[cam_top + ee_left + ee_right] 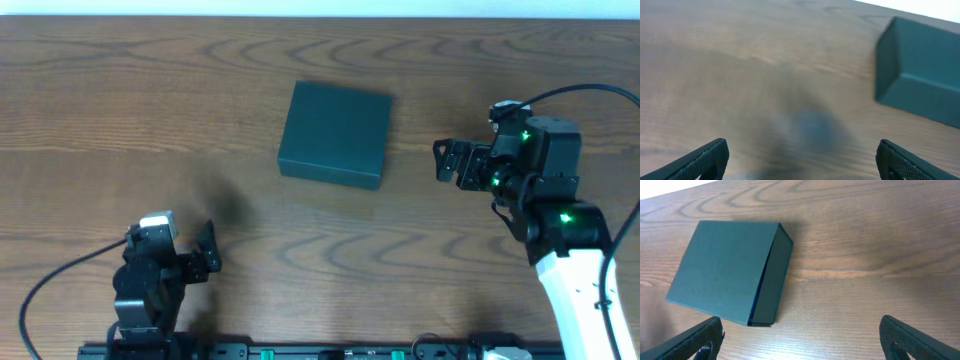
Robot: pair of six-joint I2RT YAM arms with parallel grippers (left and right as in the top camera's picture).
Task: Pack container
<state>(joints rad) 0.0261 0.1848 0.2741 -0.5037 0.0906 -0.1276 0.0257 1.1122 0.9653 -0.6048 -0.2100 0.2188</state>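
The container is a dark teal rectangular box with its lid shut, lying flat near the middle of the wooden table. It also shows in the left wrist view at the right and in the right wrist view at the left. My left gripper is open and empty near the front left, well short of the box; its fingertips frame bare wood. My right gripper is open and empty, to the right of the box and facing it. No snack packets are in view.
The wooden table runs across the whole view. A black rail lies along the front edge by the arm bases. Cables trail from both arms at the front left and far right.
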